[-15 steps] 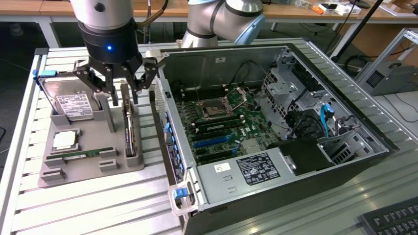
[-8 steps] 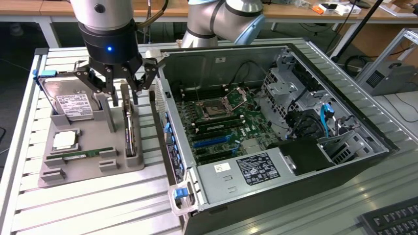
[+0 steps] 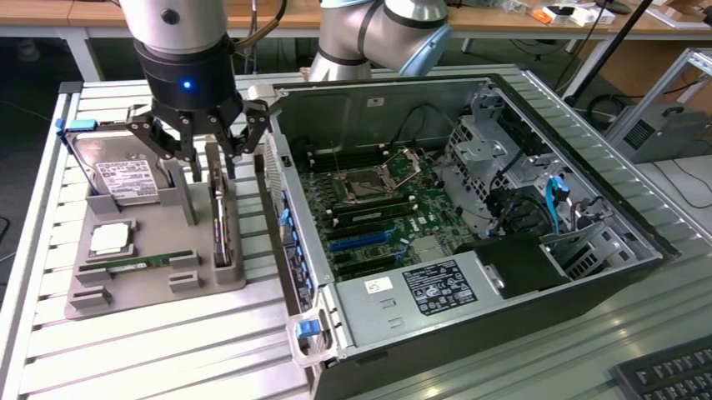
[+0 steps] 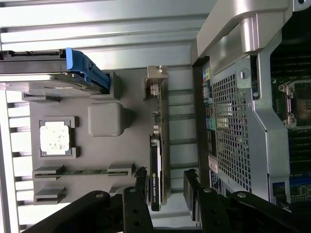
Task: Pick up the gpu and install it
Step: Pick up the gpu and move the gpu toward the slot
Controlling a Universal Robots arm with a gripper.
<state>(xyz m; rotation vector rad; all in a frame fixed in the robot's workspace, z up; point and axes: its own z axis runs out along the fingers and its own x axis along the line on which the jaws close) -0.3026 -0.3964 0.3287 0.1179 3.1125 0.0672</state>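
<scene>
— Jaws wide or closed?
— Wide apart, gripping nothing. The gripper [image 3: 203, 154] hangs over the grey holder [image 3: 156, 287], one finger on each side of the gpu [image 3: 223, 225].
— And the card itself?
— On edge in a slot at the holder's three o'clock side, in the exterior view. The open computer case [image 3: 468, 225] lies just beyond, again at three o'clock.
</scene>
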